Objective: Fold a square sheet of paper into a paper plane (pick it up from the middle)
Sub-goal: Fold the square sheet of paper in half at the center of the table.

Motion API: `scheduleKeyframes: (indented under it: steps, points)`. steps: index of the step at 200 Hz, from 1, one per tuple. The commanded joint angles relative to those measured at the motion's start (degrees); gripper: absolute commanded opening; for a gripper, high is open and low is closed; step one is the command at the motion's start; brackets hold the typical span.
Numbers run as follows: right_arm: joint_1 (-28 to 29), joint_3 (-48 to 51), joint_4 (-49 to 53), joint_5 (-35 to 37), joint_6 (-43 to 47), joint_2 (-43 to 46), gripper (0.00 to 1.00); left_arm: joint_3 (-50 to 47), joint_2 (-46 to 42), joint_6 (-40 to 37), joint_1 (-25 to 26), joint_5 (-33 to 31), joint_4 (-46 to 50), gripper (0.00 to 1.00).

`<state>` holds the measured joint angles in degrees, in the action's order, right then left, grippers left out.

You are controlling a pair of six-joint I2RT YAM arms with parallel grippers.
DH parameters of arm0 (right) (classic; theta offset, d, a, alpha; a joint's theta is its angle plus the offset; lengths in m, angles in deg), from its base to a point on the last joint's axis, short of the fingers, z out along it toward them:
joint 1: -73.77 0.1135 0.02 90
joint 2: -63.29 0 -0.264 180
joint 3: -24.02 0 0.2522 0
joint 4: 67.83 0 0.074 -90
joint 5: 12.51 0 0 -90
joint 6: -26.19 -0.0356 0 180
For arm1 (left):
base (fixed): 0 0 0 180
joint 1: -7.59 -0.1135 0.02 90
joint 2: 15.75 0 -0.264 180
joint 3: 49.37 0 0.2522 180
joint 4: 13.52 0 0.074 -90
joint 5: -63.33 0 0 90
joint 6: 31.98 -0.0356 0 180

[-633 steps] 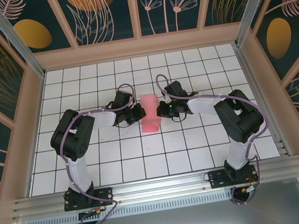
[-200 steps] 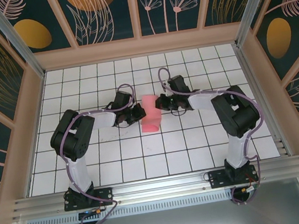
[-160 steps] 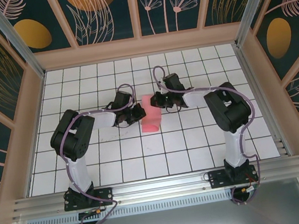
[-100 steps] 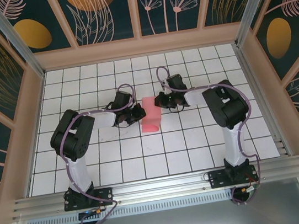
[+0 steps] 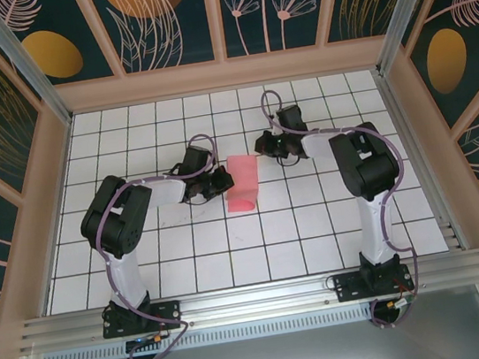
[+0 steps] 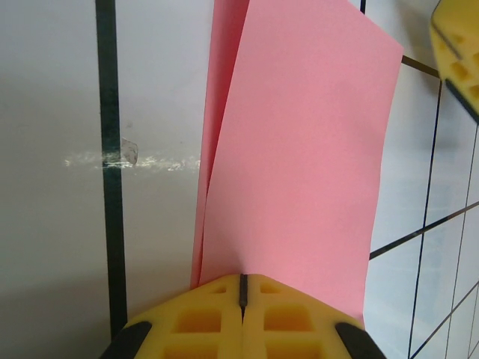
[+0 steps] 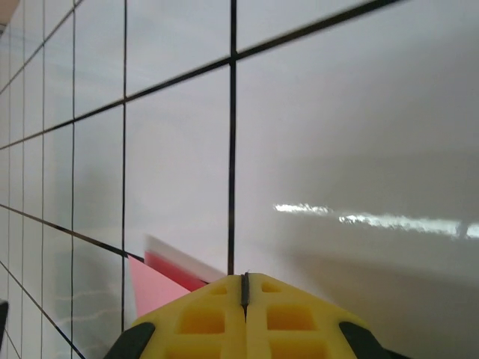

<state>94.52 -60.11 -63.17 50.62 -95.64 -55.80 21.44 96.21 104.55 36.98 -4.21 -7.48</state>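
**Sheet of paper** (image 5: 242,182): pink, folded to a narrow oblong. On the bench (image 5: 181,268) with its 6 o'clock end curled up, near the middle of the grid and a little toward 12 o'clock. Long sides running 12 to 6 o'clock, leaning slightly toward 1. From the left wrist, two layers on show, the upper leaf offset from the lower along the 9 o'clock edge, the far corner at 1 o'clock sharp.

**Left hand** (image 5: 223,181): at 9 o'clock of the paper, against its long edge. Clenched, yellow fingers (image 6: 284,314) pressed together with only a hairline seam between, nothing pinched in that seam. Paper passing beneath the tips; pressed down or merely covered, cannot tell.

**Right hand** (image 5: 260,147): at 1 o'clock of the paper, just beside its far corner. Clenched likewise, yellow fingers (image 7: 202,318) closed to a hairline seam, holding nothing. From the right wrist, a pink corner of the paper at 8 o'clock of the tips, with a darker red layer and a thin white strip along its edge. Contact with the tips not determinable.

**Bench surface**: white tiles, black grid lines. Pale scuffed streak (image 6: 127,158) across one line, at 9 o'clock of the paper in the left wrist view.

**Walls** (image 5: 164,20): wooden-framed, with dark leaf-and-flower panels at 9, 12 and 3 o'clock.
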Motion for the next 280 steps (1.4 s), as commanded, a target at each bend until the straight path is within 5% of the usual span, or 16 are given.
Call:
scheduleKeyframes:
  steps: [1, 102, 205, 280]
  points:
    - [2.1, -0.5, 0.1, -1.1, 0.9, 2.2, 0.0, -3.9, 6.2, -2.1, -0.5, -9.1, 14.2, 0.0]
    - [5.5, 7.9, -2.1, -11.3, 2.0, 2.4, 0.0, -3.8, 6.4, -1.9, -0.5, -9.1, 14.1, 0.0]
    - [-0.8, 4.8, 0.1, -2.2, 1.5, 4.0, 0.0, -3.8, 6.0, -2.2, -0.5, -9.1, 14.5, 0.0]
    - [7.4, 9.2, -0.5, -4.9, -0.1, 8.2, 0.0, -3.7, 5.9, -2.1, -0.5, -8.8, 14.3, 0.0]
